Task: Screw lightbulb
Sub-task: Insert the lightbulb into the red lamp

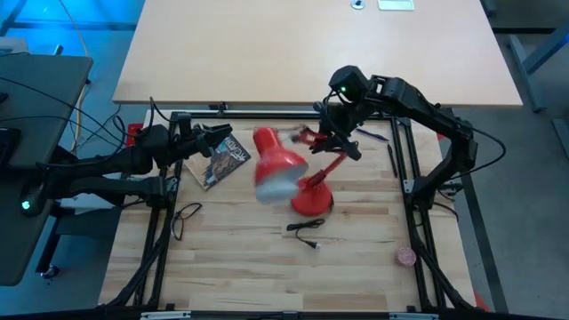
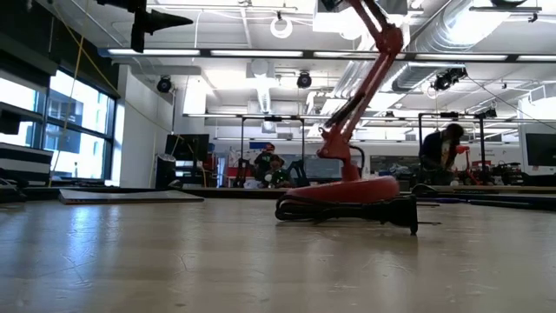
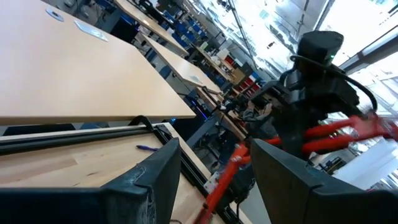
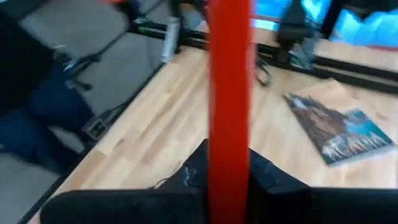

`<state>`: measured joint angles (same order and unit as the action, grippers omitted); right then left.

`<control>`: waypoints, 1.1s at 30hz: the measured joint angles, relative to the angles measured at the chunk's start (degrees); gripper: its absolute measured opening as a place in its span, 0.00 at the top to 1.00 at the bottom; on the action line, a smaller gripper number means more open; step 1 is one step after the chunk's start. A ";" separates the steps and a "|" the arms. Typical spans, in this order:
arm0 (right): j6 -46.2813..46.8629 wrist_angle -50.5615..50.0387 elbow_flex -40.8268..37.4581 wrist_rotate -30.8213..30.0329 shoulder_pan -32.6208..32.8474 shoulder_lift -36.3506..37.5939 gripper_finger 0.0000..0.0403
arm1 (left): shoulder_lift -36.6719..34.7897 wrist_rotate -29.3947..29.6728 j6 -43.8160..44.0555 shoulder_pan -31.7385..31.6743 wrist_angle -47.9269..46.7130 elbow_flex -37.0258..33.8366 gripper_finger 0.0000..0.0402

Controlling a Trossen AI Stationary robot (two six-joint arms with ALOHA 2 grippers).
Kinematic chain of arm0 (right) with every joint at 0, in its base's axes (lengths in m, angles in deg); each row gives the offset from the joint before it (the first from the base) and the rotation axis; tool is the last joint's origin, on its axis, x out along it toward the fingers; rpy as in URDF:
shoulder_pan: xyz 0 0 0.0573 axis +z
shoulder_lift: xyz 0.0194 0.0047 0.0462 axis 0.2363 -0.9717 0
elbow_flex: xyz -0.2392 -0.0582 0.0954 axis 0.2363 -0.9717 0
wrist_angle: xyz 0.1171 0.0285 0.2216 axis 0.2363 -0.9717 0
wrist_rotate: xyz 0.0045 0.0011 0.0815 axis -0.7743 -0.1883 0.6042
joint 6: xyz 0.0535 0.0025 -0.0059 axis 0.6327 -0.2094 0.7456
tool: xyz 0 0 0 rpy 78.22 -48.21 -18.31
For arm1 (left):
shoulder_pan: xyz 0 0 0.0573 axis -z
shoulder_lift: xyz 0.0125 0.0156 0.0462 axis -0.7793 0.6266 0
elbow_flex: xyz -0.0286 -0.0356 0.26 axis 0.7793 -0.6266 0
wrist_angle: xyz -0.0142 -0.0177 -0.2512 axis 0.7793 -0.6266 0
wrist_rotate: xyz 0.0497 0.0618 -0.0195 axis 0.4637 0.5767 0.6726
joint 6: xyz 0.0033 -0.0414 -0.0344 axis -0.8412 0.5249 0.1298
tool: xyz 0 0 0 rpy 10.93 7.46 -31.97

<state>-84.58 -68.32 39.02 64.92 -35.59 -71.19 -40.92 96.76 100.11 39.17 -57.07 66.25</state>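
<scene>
Two grippers over the wooden table (image 1: 231, 267); right gripper (image 1: 331, 140) near the far edge, fingers clenched on the red arm (image 4: 229, 93) of the lamp (image 1: 293, 173); lamp base (image 2: 343, 188) resting at mid-table, shade (image 1: 274, 169) tipped toward the left; left gripper (image 1: 197, 140) by the far left corner, fingers (image 3: 155, 180) parted, grasping nothing, just beside a magazine (image 1: 220, 158); lightbulb not visible, whereabouts impossible to tell.

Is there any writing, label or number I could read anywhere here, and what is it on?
Only the book's title can be read.
The book has a title across its cover, "ACADIA", legible in the high view but too blurred to make out in the right wrist view.
The red lamp shows no label.
Signs in the room behind the table are too small to read.
</scene>
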 joint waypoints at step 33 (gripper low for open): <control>47.81 39.40 -6.04 -0.78 -11.99 2.28 0.94 | -7.23 -0.14 0.00 -0.37 3.19 0.00 0.54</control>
<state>-36.77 -28.92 32.99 64.13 -47.58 -68.90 -48.16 96.61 100.11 38.80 -53.88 66.25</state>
